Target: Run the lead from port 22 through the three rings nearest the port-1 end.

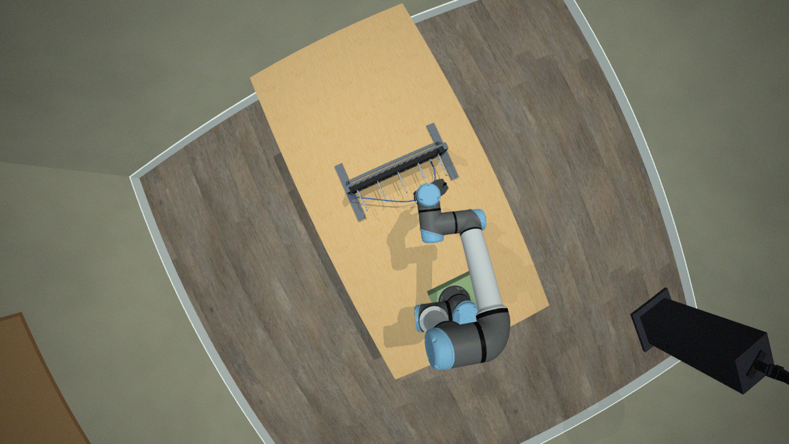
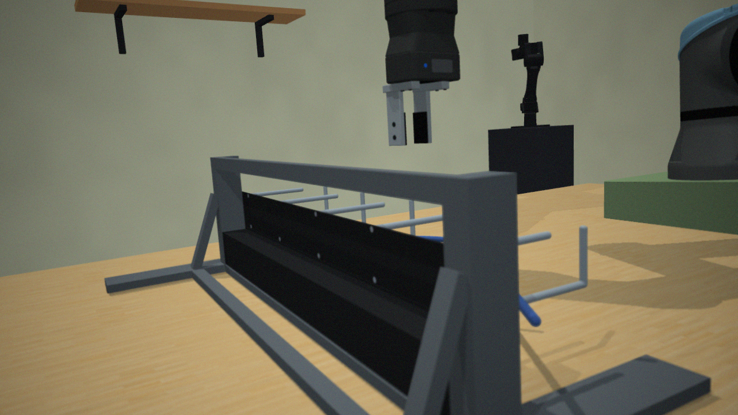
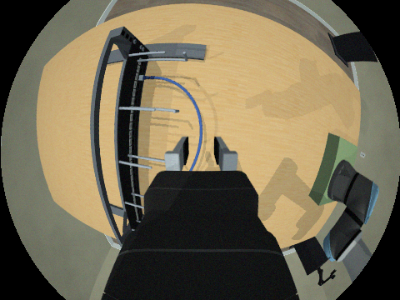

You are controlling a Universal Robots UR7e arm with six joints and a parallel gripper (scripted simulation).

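The grey rack (image 1: 397,165) (image 2: 361,177) (image 3: 100,117) stands upright on the wooden table, with its black patch panel (image 2: 335,242) and thin grey rings (image 2: 583,257) (image 3: 156,110) sticking out of its front. The blue lead (image 1: 386,200) (image 3: 196,112) runs along the rings' front towards the port-1 end. Its free end (image 2: 530,313) pokes out by the nearest ring, above the table. My gripper (image 2: 409,140) (image 3: 201,145) is open and empty. It hangs well above the rack, over the lead's part near the port-22 end. The arm's wrist (image 1: 427,194) hides it from above.
The arm's base stands on a green pad (image 1: 441,290) (image 2: 670,203) (image 3: 328,167) near the table's front edge. The rack's flat feet (image 1: 357,212) (image 2: 634,384) lie on the table. A black camera stand (image 2: 531,154) is beyond the table.
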